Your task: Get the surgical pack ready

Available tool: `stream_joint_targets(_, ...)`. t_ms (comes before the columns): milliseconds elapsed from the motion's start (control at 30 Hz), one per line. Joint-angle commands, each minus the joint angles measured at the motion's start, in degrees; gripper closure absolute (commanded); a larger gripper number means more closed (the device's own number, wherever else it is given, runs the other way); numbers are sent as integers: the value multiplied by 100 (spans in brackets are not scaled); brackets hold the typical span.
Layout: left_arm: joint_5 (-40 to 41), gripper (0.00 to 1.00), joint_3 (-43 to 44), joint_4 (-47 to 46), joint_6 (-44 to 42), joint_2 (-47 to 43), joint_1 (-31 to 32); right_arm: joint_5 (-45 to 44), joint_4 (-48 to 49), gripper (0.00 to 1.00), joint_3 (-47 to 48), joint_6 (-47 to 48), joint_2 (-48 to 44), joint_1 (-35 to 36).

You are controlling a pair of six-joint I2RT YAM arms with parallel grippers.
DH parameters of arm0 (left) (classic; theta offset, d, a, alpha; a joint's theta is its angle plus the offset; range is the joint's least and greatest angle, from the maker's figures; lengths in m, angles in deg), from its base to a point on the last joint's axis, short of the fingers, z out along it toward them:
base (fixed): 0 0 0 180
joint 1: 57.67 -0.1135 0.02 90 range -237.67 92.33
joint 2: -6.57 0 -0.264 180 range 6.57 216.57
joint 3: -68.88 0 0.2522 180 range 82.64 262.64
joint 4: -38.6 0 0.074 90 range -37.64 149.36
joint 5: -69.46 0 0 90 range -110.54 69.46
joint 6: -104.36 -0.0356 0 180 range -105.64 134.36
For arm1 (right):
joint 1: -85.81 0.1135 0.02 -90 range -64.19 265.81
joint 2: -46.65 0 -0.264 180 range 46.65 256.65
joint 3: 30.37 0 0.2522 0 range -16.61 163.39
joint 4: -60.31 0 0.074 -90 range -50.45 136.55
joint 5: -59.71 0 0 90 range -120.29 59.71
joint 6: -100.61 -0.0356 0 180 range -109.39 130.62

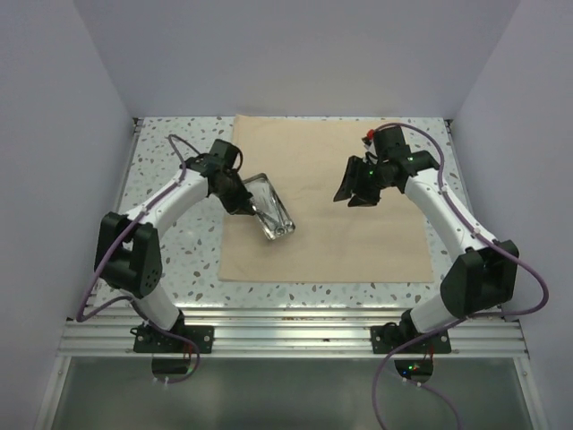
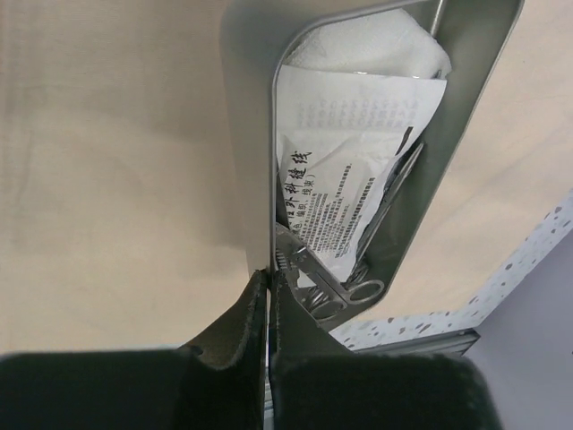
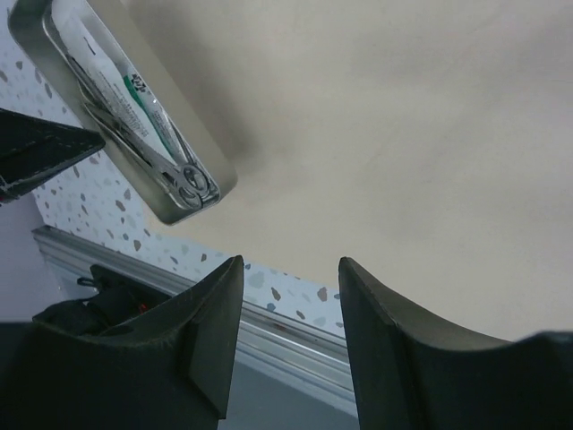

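So the speckled desk (image 1: 179, 260) has a big beige cloth (image 1: 358, 233) spread flat over most of its middle and far side, reaching the back wall. Both arms reach in over it from the near edge.

The right claw (image 1: 355, 199) hangs above the right-centre of the cloth with its fingers about half open and nothing between them. From its own wrist camera you see the speckled desk edge and metal rail through the gap.

The left claw (image 2: 268, 282) is squeezed down to a sliver, pinching the thin rim of the steel tray (image 1: 271, 208) on one long side. The tray sits diagonally over the left part of the cloth, close to its left edge. It's lifted a bit.

Inside the tray there's a printed packet (image 2: 358, 152) lying lengthwise and white gauze (image 2: 367, 45) bunched at one end. The scissor-like instruments (image 2: 345, 291) are tucked along one side, ring handles at the other end.
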Motion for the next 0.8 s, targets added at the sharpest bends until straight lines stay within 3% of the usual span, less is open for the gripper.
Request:
stream_joint_targets(0, -119, 100, 408, -967, 1145, 335, 226, -169, -172, 50, -186, -72, -374, -237)
stream_joint_targets(133, -171, 100, 635, -1453, 1666, 889, 604, -187, -93, 50, -389, -81, -471, -404)
stream_joint_targets(400, -637, 100, 1901, -1673, 2123, 2261, 1027, -204, 3, 50, -530, -28, -348, -712)
stream_joint_targets(733, -1568, 100, 1243, -2543, 2185, 2438, 1001, -301, 135, 50, -512, -45, 12, -774)
stream_joint_targets(767, -1673, 84, 1234, -2483, 2089, 2455, 983, -301, 179, 49, -512, -63, 73, -765)
